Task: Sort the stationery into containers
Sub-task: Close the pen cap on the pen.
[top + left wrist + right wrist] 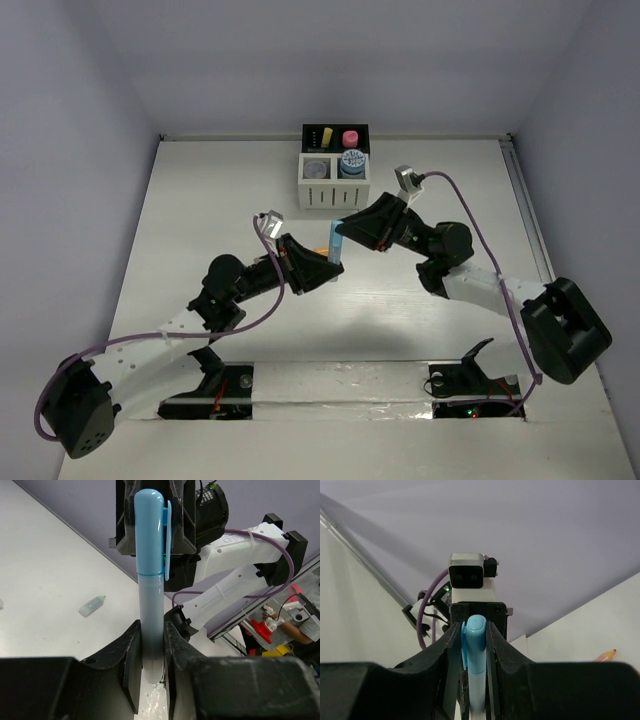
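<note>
Two closed grips on one blue pen (338,241), near side of the organiser (335,197): left gripper (151,640) at its lower end, right gripper (475,641) at its capped end. Risk: pulling uncaps it; uneven release drops it.

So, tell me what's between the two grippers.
Only the blue pen: body in the left gripper, cap in the right gripper. Top view shows it.
</note>
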`<state>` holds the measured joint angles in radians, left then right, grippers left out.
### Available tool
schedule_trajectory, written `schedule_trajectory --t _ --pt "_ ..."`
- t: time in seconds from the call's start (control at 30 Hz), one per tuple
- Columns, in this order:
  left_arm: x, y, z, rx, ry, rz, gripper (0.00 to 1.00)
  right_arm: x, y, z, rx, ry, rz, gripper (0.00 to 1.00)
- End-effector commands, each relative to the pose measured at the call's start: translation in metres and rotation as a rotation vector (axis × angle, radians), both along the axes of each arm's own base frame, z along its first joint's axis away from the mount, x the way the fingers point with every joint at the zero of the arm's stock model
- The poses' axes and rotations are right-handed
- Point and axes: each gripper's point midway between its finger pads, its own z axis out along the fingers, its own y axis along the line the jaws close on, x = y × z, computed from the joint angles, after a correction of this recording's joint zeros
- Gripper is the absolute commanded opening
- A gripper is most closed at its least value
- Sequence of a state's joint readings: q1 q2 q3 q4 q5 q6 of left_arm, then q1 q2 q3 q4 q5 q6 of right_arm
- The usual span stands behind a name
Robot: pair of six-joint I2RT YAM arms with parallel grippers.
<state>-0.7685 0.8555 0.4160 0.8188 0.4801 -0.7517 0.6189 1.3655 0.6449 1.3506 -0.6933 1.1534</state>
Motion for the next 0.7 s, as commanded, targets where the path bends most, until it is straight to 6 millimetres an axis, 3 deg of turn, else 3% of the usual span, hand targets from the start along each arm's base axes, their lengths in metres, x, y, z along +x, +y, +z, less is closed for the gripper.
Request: schedule_trajectory --t 0.0,0.33,0.67 --pt "0.007 0.027 0.123 -0.273 -0.267 0.141 0.0 -0.046 0.014 -0.071 -0.227 -0.011 0.167 0.0" --pt "0.009 0.02 0.155 -0.257 -0.334 0.131 0.0 -0.058 0.021 -0.151 -0.466 0.066 0.111 0.0" --pt "0.015 0.035 0.181 -0.243 -0.402 0.184 0.0 -0.074 0.012 -0.183 -0.492 0.14 0.123 0.0"
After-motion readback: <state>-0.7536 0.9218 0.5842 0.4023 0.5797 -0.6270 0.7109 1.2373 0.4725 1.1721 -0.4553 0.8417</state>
